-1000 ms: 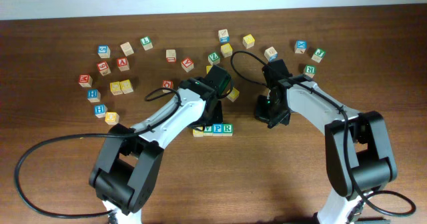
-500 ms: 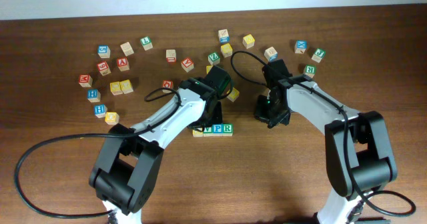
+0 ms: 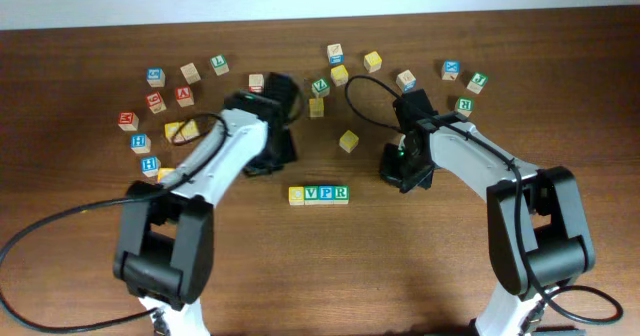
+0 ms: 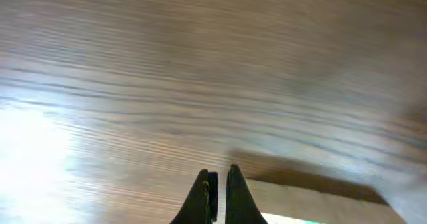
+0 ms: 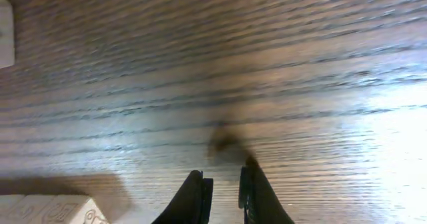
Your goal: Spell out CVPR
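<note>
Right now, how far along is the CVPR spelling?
Looks essentially done: the yellow C cube, V cube, P cube and R cube sit touching in one row, reading C-V-P-R. Nothing is in hand: the left tool is nearly closed on nothing over bare wood, and the right tool is empty. What is left: parking both arms.

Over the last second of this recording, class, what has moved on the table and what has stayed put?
The left arm swung away from the row of cubes, up and toward the robot's left; its left gripper, jaws nearly shut and holding nothing, now sits over bare wood. That uncovers the whole row, a yellow-framed cube then V, P, R. The right gripper, the row and the scattered cubes did not shift.
</note>
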Motion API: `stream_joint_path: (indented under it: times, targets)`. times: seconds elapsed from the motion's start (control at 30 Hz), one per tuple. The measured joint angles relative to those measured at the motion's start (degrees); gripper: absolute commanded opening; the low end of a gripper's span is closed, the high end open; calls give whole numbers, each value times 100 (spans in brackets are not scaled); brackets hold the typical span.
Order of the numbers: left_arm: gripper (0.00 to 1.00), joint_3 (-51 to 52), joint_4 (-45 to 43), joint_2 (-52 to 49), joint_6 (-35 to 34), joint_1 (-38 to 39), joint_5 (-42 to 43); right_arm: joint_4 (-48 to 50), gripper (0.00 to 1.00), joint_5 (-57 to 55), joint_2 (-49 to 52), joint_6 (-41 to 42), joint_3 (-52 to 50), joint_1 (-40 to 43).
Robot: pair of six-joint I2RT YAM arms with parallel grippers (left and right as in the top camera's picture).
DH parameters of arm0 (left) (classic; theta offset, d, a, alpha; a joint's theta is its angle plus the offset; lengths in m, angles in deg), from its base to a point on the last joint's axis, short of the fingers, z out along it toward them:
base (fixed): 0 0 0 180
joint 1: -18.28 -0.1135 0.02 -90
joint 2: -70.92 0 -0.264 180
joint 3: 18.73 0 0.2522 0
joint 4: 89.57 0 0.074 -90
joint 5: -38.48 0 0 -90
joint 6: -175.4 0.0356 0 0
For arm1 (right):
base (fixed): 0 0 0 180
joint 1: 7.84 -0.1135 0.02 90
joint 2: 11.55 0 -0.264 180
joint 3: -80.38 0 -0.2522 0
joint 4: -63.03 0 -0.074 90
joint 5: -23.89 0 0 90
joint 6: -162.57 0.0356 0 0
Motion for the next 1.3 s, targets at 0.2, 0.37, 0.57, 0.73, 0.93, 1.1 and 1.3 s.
stream_joint_path:
  times: [0.2, 0.37, 0.57, 0.73, 0.93, 1.1, 1.3]
  targets:
    - [0, 188, 632, 0, 17, -262, 20, 13, 4, 28, 0, 94, -2, -789]
    - [0, 693, 157, 0, 17, -221, 455, 219, 5, 118, 0, 138, -4, -815]
    - [0, 702, -20, 0, 17, 195, 608, 494, 4, 313, 0, 243, -7, -1091]
    - [0, 702, -98, 0, 17, 181, 608, 693, 4, 514, 7, 243, -7, -1132]
    - [0, 702, -120, 0, 17, 177, 610, 649, 11, 514, 7, 245, -7, -1132]
    - [0, 702, -125, 0, 17, 179, 345, 411, 14, 122, 7, 221, -7, -1056]
    - [0, 636, 181, 0, 17, -142, 76, -243, 5, 39, 37, -184, 236, -566]
